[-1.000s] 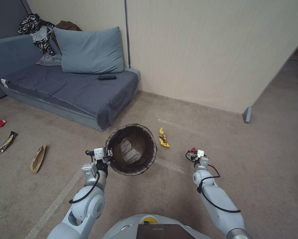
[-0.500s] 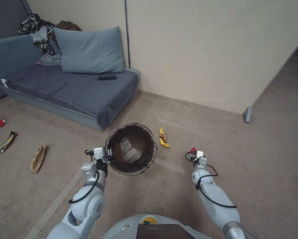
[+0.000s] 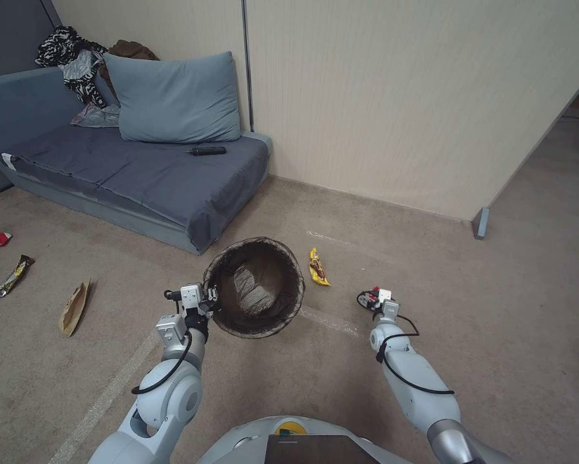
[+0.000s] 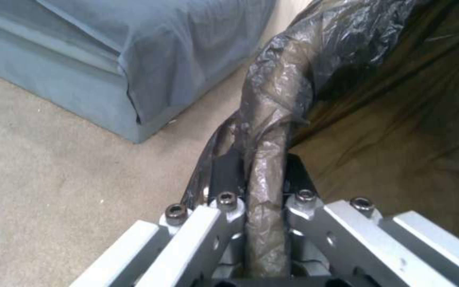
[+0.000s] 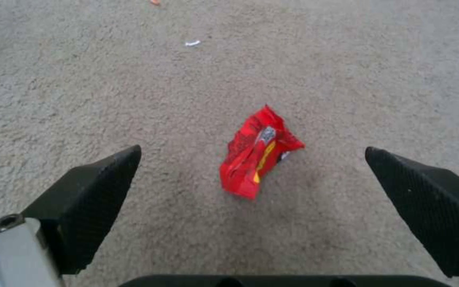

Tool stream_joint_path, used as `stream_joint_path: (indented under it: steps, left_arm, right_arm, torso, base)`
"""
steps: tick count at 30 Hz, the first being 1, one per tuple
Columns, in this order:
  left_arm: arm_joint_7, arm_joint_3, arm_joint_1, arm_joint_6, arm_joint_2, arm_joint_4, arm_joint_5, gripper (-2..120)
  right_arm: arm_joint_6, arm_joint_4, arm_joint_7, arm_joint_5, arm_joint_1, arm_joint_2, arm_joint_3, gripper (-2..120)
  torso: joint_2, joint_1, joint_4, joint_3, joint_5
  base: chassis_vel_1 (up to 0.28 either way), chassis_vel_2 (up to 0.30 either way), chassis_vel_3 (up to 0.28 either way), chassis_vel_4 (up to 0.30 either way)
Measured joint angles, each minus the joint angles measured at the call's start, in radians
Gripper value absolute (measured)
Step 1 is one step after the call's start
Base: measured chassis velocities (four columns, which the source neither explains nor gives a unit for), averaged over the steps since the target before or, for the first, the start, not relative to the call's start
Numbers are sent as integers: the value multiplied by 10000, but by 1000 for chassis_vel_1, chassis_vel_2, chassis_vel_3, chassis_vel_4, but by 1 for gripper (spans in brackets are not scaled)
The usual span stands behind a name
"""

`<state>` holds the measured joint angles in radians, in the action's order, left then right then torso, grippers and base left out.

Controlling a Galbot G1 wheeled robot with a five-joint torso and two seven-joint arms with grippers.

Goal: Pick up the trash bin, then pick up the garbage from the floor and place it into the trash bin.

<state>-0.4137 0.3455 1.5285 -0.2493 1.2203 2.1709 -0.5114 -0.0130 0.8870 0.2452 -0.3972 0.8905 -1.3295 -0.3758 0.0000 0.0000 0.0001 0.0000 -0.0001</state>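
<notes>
Red wrapper next, bin already in hand

The left hand [image 4: 256,191] clamps the trash bin [image 3: 256,287] rim; the right hand [image 5: 251,175], fingers wide, hovers over a red wrapper [image 5: 257,156] on the floor [image 5: 81,79] (light, crinkly; pinch its middle).

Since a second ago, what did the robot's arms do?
The right hand slid a little forward and inward, open above the red wrapper on the floor. The left hand stayed clamped on the trash bin rim, which crept slightly forward. The yellow wrapper stayed put.
</notes>
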Motion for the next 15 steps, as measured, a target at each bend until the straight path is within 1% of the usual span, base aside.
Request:
stream_joint_path:
  steps: [15]
  left_arm:
    - [4, 18, -29, 14, -9, 11, -21, 3]
  right_arm:
    - [182, -568, -38, -90, -519, -71, 21, 100]
  torso:
    - [0, 0, -1, 0, 0]
  base:
    - [0, 0, 0, 0]
